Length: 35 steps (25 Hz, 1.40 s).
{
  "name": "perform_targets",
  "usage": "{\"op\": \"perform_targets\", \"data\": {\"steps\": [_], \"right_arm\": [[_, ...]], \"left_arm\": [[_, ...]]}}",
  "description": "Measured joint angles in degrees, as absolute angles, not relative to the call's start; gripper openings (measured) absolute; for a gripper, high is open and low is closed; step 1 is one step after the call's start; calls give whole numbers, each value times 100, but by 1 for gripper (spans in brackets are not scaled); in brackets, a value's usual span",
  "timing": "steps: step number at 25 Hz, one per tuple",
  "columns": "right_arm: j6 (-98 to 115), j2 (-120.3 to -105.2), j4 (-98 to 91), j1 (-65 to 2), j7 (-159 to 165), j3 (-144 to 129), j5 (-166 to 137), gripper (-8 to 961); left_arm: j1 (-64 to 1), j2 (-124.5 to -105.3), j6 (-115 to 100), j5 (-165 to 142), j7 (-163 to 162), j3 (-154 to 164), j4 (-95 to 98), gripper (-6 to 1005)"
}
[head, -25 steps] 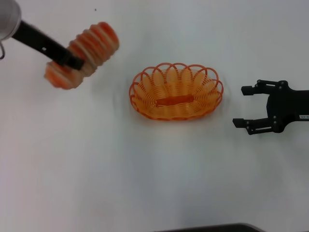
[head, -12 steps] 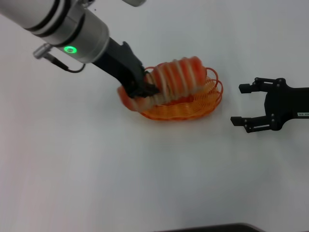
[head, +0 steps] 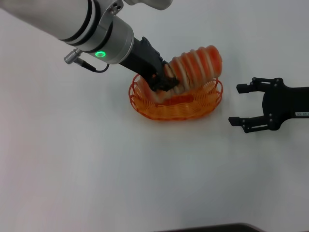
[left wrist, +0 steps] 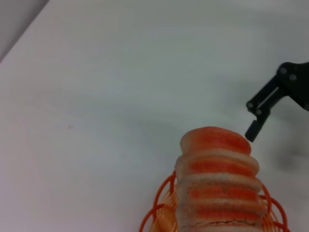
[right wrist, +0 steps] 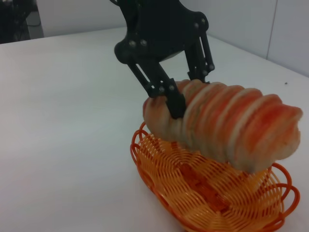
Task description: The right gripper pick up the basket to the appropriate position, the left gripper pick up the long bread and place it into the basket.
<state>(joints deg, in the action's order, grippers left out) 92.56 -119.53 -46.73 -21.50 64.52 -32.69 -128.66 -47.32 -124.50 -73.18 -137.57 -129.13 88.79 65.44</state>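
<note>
I am seeing the left gripper (head: pixel 164 79) clamping the long bread (head: pixel 197 66) near its left end, the black fingers (right wrist: pixel 175 102) pressing on either side of the loaf. The bread is hanging tilted above the basket (head: pixel 145 104), its right end raised higher over the far right rim, and it is hiding part of the basket's far rim and floor from the head camera. From the right wrist camera I am seeing clear air between the loaf and the orange weave below, though I cannot tell whether its gripped end is touching the rim. The basket is sitting on the white table (head: pixel 96 169) at centre. The right gripper (head: pixel 244 104) is hovering just right of the basket, apart from it, jaws spread wide and holding nothing; its arm is cut off at the frame's right edge.
</note>
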Motion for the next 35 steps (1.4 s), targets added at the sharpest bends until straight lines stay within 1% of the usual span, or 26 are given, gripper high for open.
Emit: {"op": "perform_targets", "data": {"steps": [5,11,16,19,21,26,30,33,35], "right_arm": [[9255,-11953,-4667,-2170,6451,-3279,-12866,925],[9255,-11953,-4665,-2168,6451,-3280,-12867,925],[9255,-11953,-4640,-2163,6451,-3278,-12862,924],[9255,-11954,-4640,-2162,6451,-3277,-12840,924],[9255,-11953,-4640,-2161,6451,-3269,-12837,924],[9255,-11953,-4647,-2154,6451,-3237,-12828,924],[9255,-11953,-4678,-2153,6451,-3237,-12823,925],[9255,-11953,-4683,-2154,6451,-3229,-12823,924],[9255,-11953,-4681,-2158,6451,-3224,-12823,924]], "left_arm": [[-4598,-12446,-7238,-13742,-13013,8866,6607,337],[-4422,-12434,-7341,-13466,-12995,8710,6733,568],[-4280,-12418,-7829,-12965,-12579,8125,6814,798],[-4045,-12414,-8362,-12333,-11929,7327,6807,882],[-3770,-12404,-8809,-11959,-11214,6604,6740,938],[-2907,-12355,-9383,-11696,-9668,5178,6360,938],[-2287,-12213,-9514,-11688,-8839,4515,5746,938],[-2017,-12113,-9527,-11686,-8548,4229,5289,938],[-1904,-12081,-9520,-11705,-8407,4148,5073,938]]}}
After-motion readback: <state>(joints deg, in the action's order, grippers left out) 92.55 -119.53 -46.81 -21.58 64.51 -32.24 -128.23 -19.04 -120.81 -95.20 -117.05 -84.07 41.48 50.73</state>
